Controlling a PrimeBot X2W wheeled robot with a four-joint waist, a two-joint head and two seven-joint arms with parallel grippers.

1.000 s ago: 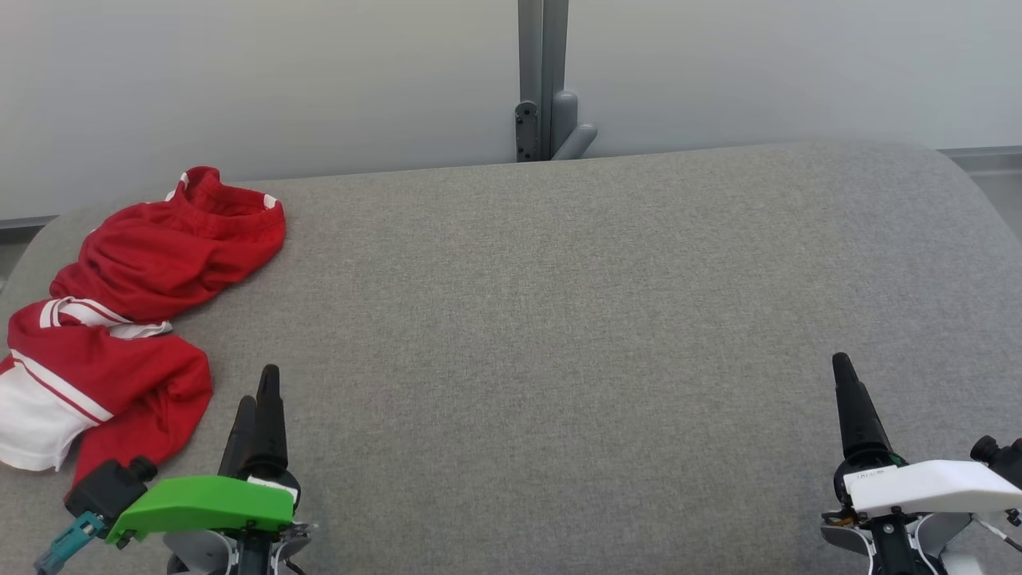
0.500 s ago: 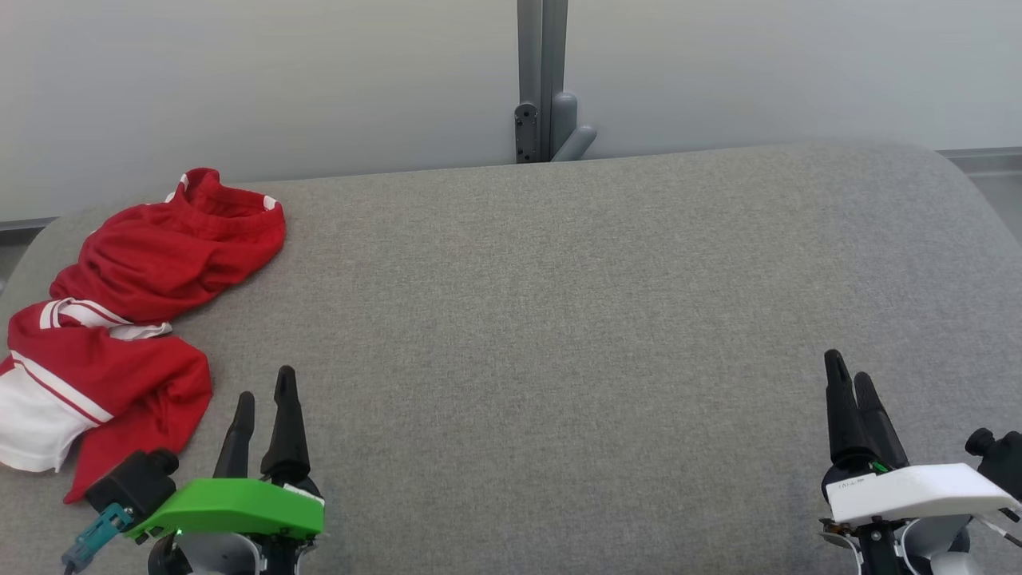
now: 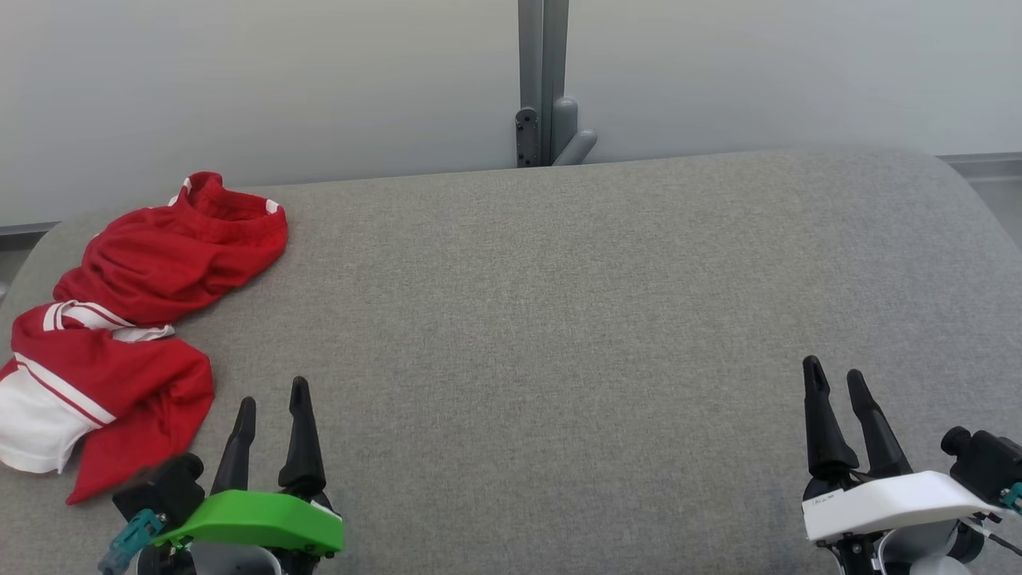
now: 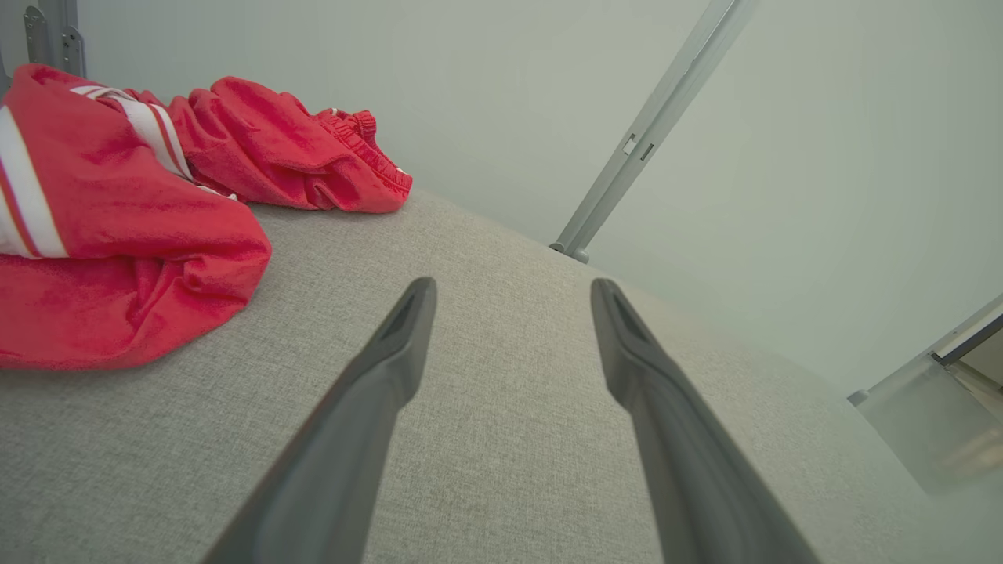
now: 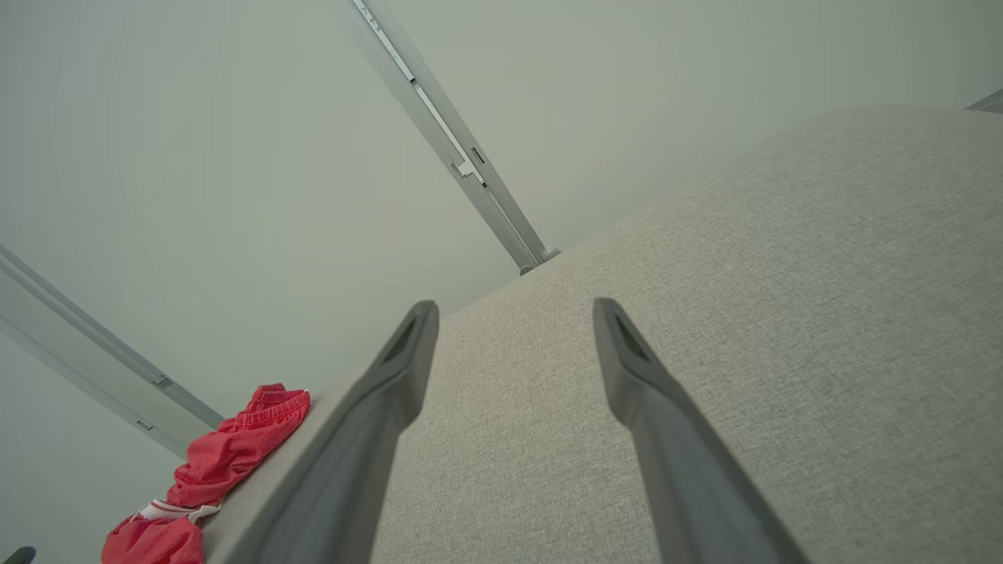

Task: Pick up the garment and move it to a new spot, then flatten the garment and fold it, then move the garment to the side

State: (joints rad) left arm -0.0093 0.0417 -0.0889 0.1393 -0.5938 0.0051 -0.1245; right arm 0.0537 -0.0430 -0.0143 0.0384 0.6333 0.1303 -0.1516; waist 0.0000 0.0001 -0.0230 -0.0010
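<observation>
Grey fabric-covered table [image 3: 559, 319], pale plain wall [image 3: 239, 80] behind, grey metal post [image 3: 543, 80] at the far edge

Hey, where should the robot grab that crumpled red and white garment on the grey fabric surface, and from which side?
Take the red and white garment by its rounded red fold, the bulge nearest the open left gripper. Come from that gripper's side, low along the grey fabric surface: the fold stands raised there, probably thick enough to pinch.

I count one garment [image 3: 160, 263], one table [image 3: 559, 319], one post [image 3: 543, 80], and two grippers: left gripper [image 3: 273, 393], right gripper [image 3: 833, 369].
</observation>
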